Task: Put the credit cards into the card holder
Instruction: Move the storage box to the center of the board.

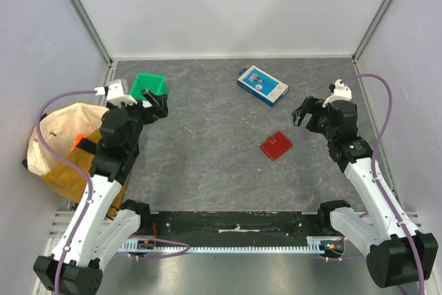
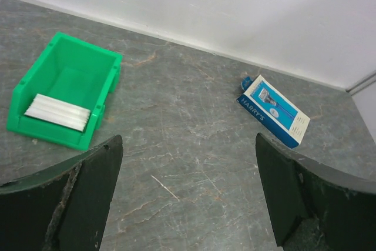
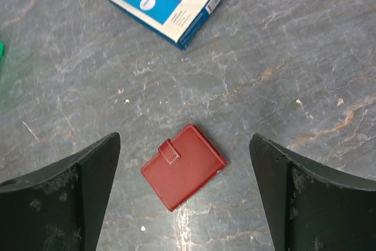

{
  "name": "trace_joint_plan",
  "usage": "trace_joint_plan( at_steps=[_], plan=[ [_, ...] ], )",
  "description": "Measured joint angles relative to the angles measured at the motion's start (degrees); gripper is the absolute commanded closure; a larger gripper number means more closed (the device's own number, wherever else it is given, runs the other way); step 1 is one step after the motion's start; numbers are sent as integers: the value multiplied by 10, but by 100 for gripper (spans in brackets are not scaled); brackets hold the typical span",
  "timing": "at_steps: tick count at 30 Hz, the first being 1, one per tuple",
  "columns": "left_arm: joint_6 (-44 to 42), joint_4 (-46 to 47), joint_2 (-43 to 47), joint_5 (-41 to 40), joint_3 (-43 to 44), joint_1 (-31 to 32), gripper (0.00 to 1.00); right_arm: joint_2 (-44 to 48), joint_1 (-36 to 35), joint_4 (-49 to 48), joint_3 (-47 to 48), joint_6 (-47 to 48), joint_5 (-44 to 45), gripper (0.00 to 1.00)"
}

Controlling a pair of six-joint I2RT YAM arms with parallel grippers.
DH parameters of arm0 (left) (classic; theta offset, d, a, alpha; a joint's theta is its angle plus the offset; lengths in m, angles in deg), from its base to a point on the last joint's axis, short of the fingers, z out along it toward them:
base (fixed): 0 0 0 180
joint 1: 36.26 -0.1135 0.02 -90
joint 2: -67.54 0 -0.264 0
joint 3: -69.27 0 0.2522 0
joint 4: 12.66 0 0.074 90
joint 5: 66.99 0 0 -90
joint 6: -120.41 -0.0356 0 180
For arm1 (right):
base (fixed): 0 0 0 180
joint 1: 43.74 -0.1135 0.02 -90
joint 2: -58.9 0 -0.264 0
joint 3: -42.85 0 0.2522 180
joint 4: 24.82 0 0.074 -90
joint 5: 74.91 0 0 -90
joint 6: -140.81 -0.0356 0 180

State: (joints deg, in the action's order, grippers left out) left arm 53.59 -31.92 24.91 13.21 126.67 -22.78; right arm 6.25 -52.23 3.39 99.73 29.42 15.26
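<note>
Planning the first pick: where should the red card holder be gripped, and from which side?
Probably from straight above, pinching the card holder across two opposite edges, clear of the tab: it lies flat, closed and skewed on the table.

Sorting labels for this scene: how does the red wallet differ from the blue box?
The wallet is plain red and nearly square; the box is blue and white, printed, and longer. The wallet lies nearer the near edge of the table; the box lies farther back. Both lie flat and skewed, apart from each other.
</note>
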Motion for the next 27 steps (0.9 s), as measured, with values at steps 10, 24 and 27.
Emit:
trace_joint_plan(
  at_steps=[10,24,27],
  plan=[
    [-14,-53,-189,49,123,-1,4,-10,0,48,1,6,-46,2],
    [-24,-68,-465,135,309,-104,7,12,0,87,1,4,-85,2],
    [-27,-73,-520,139,343,-109,7,15,0,101,6,4,-85,2]
  ],
)
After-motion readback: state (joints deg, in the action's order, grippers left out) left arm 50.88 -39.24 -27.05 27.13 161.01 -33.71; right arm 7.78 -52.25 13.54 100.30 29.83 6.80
